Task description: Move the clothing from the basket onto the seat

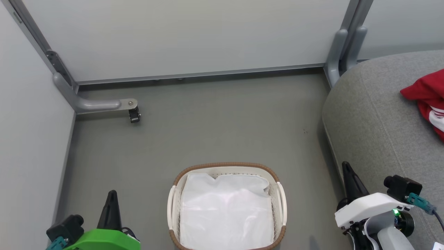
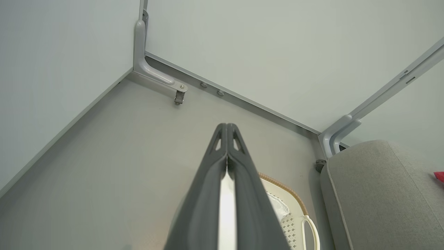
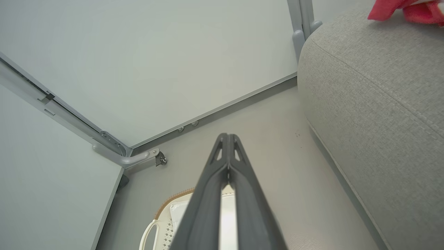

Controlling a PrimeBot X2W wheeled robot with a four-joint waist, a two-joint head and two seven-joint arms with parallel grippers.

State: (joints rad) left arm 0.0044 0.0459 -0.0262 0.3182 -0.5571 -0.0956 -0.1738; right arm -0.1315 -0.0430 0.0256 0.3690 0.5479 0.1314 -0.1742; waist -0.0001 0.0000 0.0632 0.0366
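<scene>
Clothing [image 1: 428, 99] lay on the seat [image 1: 374, 118] at far right, the near basket [image 1: 227, 165] held just its white liner [image 1: 225, 215], and our left gripper [image 1: 112, 193] and right gripper [image 1: 345, 166] sat closed, empty, so we judged the transfer done, no further grasp needed.

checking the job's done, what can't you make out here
- Red garment: cut off by the head view's right edge.
- Basket: near end cut off by the bottom edge; white liner hides anything beneath.
- Wrist views: shut left gripper and right gripper hide much of the basket.
</scene>
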